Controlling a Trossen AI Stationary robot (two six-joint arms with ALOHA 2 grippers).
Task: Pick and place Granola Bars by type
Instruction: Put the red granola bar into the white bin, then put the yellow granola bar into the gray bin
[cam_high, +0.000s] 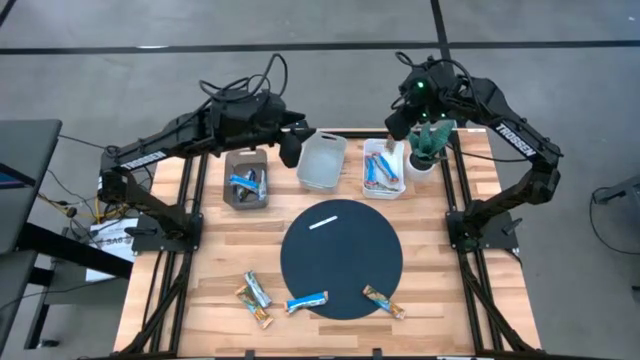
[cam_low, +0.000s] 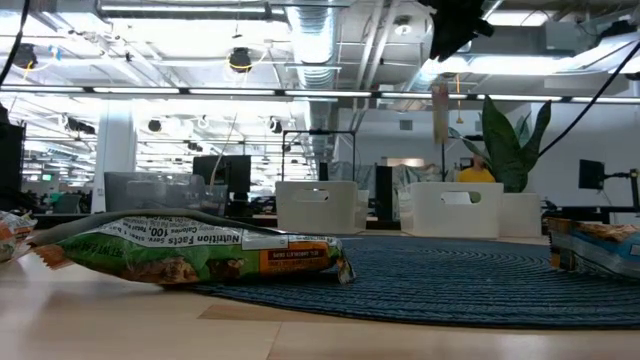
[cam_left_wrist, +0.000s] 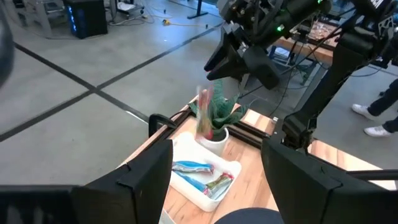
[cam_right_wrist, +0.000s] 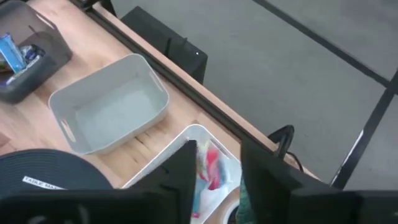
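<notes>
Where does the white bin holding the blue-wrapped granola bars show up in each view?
High view: white plastic bin, back right of the round dark mat, beside the potted plant.
Low view: right white bin behind the mat.
Left wrist view: centre bottom, beside the plant.
Right wrist view: bottom centre.
Shared landmark: potted plant.

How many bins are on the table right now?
3: a dark grey bin at back left, a light grey bin in the middle, and a white bin right of it beside the potted plant.
</notes>
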